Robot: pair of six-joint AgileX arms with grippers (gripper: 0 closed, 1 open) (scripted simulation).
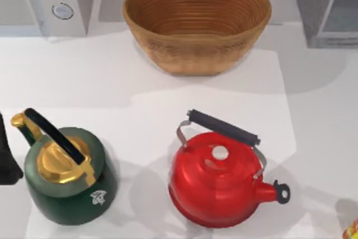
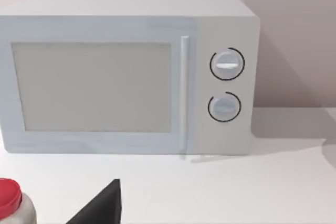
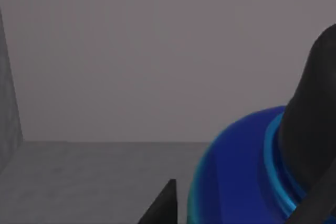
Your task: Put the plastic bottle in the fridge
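The plastic bottle point(image 3: 236, 177) is a blue rounded body with a lighter blue ring, seen very close in the right wrist view. My right gripper point(image 3: 231, 203) is shut on it, with one black fingertip point(image 3: 164, 208) beside the blue body. A dark part rises over the bottle's other side. Behind the bottle are a plain grey wall and a grey floor, with a speckled dark grey strip at the edge. The fridge point(image 1: 313, 4) stands at the table's back right, its pale door panel point(image 1: 342, 9) toward the right edge. My left arm point(image 1: 4, 160) is parked at the left edge.
A woven basket point(image 1: 197, 23) stands at the back centre and a microwave point(image 1: 45, 1) at the back left. A green kettle point(image 1: 70, 174) and a red kettle point(image 1: 218, 180) stand near the front. A red-capped pale container point(image 2: 9, 203) sits before the microwave point(image 2: 126, 72).
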